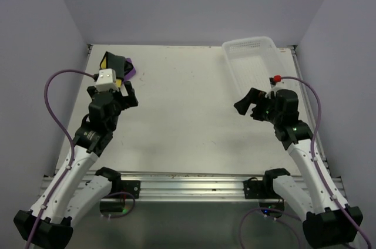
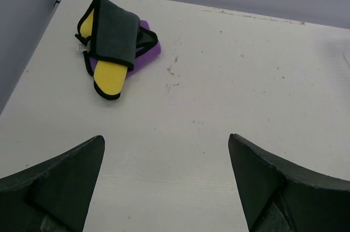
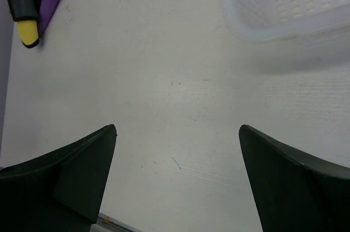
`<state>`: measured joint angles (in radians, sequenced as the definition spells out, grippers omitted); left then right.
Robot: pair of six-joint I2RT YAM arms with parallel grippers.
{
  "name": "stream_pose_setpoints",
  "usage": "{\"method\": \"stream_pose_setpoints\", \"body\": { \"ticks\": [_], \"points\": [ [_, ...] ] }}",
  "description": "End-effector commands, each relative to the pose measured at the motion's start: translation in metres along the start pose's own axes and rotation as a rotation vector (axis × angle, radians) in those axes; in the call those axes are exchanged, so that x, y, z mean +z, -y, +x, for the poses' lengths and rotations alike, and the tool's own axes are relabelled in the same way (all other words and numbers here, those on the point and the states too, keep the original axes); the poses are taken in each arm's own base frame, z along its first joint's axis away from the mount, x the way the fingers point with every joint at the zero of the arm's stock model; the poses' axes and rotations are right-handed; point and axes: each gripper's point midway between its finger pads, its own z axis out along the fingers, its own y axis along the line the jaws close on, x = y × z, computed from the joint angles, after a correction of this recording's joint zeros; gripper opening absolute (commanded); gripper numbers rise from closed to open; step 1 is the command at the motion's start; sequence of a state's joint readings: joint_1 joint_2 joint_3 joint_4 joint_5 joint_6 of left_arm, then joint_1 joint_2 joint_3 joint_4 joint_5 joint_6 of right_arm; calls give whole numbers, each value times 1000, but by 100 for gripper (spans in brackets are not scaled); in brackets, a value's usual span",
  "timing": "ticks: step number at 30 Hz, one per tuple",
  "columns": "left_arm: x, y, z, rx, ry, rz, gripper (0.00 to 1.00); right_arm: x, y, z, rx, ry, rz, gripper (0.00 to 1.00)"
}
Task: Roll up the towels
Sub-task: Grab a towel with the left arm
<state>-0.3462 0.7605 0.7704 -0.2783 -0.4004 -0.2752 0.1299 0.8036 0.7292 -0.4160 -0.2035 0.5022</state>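
- A bright yellow, black-edged cloth towel [image 2: 109, 76] lay heaped on a purple towel [image 2: 151, 54] at the white counter's [image 1: 188, 114] far left corner.
- The left jaws gaped empty near them, likely poised to grasp.
- The right jaws gaped empty by the white perforated plastic basket [image 3: 246, 24].

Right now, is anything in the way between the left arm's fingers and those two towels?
Nothing visible. Only table lies between the open left fingers and the yellow towel, heaped on the purple towel. The white basket sits far to the right.
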Motion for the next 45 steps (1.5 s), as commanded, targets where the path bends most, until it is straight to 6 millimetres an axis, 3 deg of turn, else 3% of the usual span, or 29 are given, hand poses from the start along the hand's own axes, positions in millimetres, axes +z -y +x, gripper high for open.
{"method": "stream_pose_setpoints", "body": {
  "ticks": [1,2,3,4,5,6,7,8,9,10,11,12,13,15,17,19,20,24,28,37,45],
  "points": [
    [4,-12,-10,-42,28,-66,100,5,-45,-18,-83,2,-163,99],
    [10,-14,-5,-42,4,-82,100,6,-57,-21,-104,4,-180,99],
    [13,-14,-14,-51,5,-91,100,11,-62,-18,-112,-13,-191,99],
    [24,-15,1,-29,-70,-116,100,14,-70,-21,-119,-1,-213,99],
    [29,-15,1,-63,-97,-136,100,15,-79,-16,-127,-10,-241,99],
    [35,-8,-16,-81,-88,-124,100,19,-82,-13,-114,-21,-256,99],
    [43,-2,-16,-77,-108,-110,100,21,-88,-15,-112,-8,-283,99],
    [62,3,-6,-45,-158,-113,100,23,-87,-9,-102,-20,-289,99],
    [72,8,-23,-43,-135,-113,99,24,-89,-6,-99,-32,-306,99],
    [80,7,-24,-26,-155,-133,99,24,-90,-5,-102,-37,-312,99],
    [100,5,-9,19,-218,-168,100,23,-88,-2,-109,-41,-312,99],
    [110,1,-29,19,-194,-203,100,22,-87,-1,-126,-43,-312,99],
    [127,-5,-6,56,-278,-242,100,18,-85,1,-139,-46,-309,99],
    [146,-14,-11,15,-313,-261,99,15,-82,5,-171,-47,-306,99],
    [166,-19,6,-18,-348,-257,95,7,-79,7,-195,-38,-306,99],
    [180,-30,5,-63,-335,-261,91,2,-76,13,-200,-53,-307,99],
    [188,-33,15,-77,-357,-264,88,-4,-78,13,-203,-44,-318,99],
    [215,-46,10,-112,-347,-246,78,-15,-84,22,-182,-56,-375,99],
    [244,-56,30,-143,-378,-249,75,-18,-82,22,-185,-26,-378,99],
    [278,-73,57,-212,-385,-232,68,-21,-78,16,-192,32,-363,96],
    [274,-99,85,-236,-420,-284,67,-14,-73,16,-192,30,-337,95]
  ]
}}
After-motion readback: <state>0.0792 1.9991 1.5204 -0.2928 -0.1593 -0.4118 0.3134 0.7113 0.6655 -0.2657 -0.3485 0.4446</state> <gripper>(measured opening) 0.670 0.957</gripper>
